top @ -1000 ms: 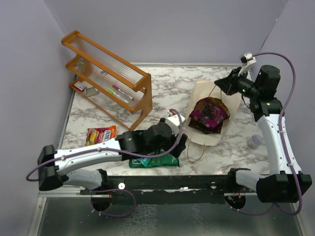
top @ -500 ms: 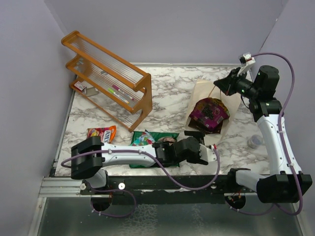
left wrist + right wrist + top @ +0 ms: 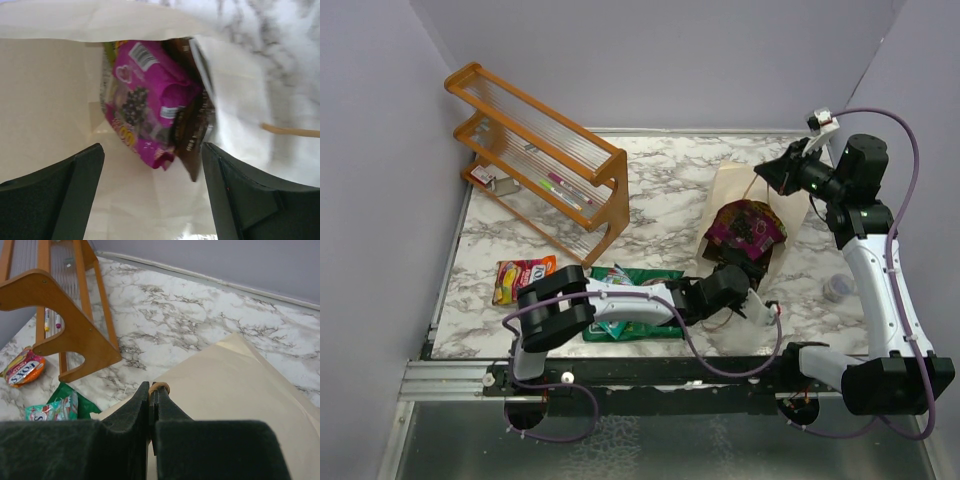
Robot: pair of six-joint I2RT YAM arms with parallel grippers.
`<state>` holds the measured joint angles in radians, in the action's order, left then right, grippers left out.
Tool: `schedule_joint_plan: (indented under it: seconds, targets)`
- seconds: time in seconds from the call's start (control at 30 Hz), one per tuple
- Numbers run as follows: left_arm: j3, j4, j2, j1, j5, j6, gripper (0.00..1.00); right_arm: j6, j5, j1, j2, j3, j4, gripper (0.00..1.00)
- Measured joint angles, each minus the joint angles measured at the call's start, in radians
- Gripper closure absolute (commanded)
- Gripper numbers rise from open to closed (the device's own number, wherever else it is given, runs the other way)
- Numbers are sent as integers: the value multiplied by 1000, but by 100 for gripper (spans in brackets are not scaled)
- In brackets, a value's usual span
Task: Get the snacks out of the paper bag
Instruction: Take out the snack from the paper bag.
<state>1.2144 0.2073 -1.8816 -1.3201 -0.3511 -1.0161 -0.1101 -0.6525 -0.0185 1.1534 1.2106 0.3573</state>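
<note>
Left end effector (image 3: 151,146) is sitting right at the mouth of the bag (image 3: 45,100), fingers spread wide with nothing between them. Dead ahead of it, just inside the bag, is the purple packet (image 3: 150,100). The brown packet (image 3: 192,130) is tucked against the purple one's right side, a bit nearer the right finger. There's a sliver of something yellow-green behind them, but I can't tell what it is.

The bit that matters: the purple packet's long axis runs away from the end effector, deeper into the bag. Its near end points back at the gap between the fingers, so closing would pinch it across its narrow width. I'd say it needs a short push straight forward first, since the fingertips look just short of the packet's near edge.

Right end effector (image 3: 151,390) is clamped shut on the handle (image 3: 159,388), holding the far side of the bag up and the mouth open. It's busy and on the wrong side, so the left arm is clearly the one for this grab.

The green packet (image 3: 635,275) and orange-red packet (image 3: 520,272) lie out on the desk (image 3: 660,180) behind the left end effector. So I reckon we're partway through.

Risk: snagging the brown one too, or the bag wall.
</note>
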Motion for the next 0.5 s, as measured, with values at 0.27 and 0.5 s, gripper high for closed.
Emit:
schedule_joint_plan:
  seconds: [0.27,0.5]
  targets:
    - [82,80,-60,97,40,-72,39,0,0,6,-3,-2,0,99]
    - [86,88,-84,156,136,-84,35,3,0,6,-3,-2,0,98]
